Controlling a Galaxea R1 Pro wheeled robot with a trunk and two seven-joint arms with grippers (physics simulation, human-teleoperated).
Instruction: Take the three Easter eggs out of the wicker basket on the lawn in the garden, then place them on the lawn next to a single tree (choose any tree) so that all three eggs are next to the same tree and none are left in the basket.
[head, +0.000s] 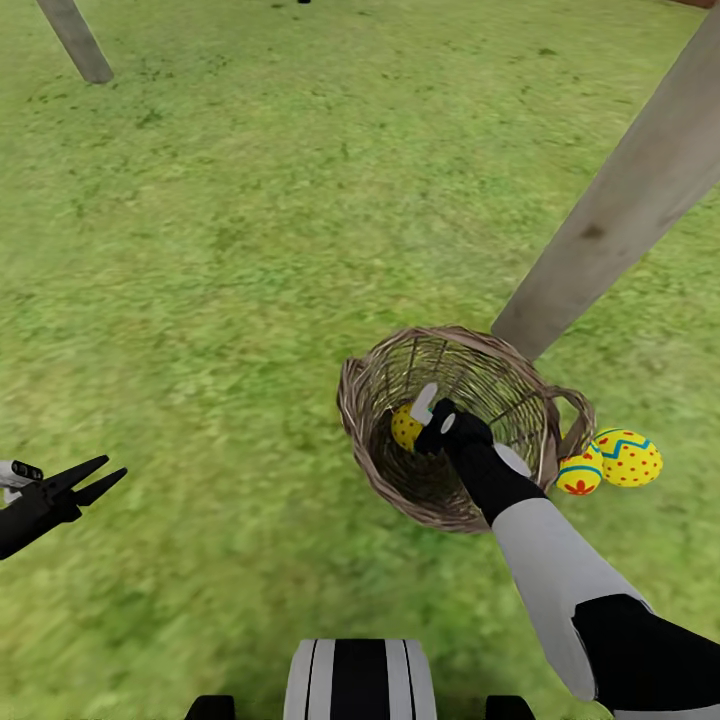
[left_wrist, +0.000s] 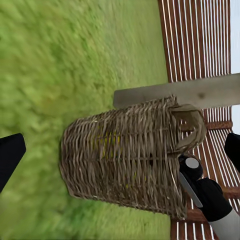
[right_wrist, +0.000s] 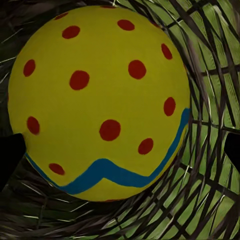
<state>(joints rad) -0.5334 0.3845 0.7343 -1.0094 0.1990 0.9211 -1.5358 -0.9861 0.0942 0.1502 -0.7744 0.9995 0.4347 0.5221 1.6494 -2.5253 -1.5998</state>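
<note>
Already we have two Easter eggs (head: 612, 462) on the lawn (head: 220, 250) beside the tree (head: 620, 200); our right gripper (head: 432, 420), jaws open, straddles the last egg (head: 405, 427) inside the wicker basket (head: 400, 480).

1. My right arm (head: 560, 570) is stretched forward and down, with its gripper (head: 425, 420) spread wide open.
2. My left gripper (head: 95, 478) hangs low out to the side, fingers parted.
</note>
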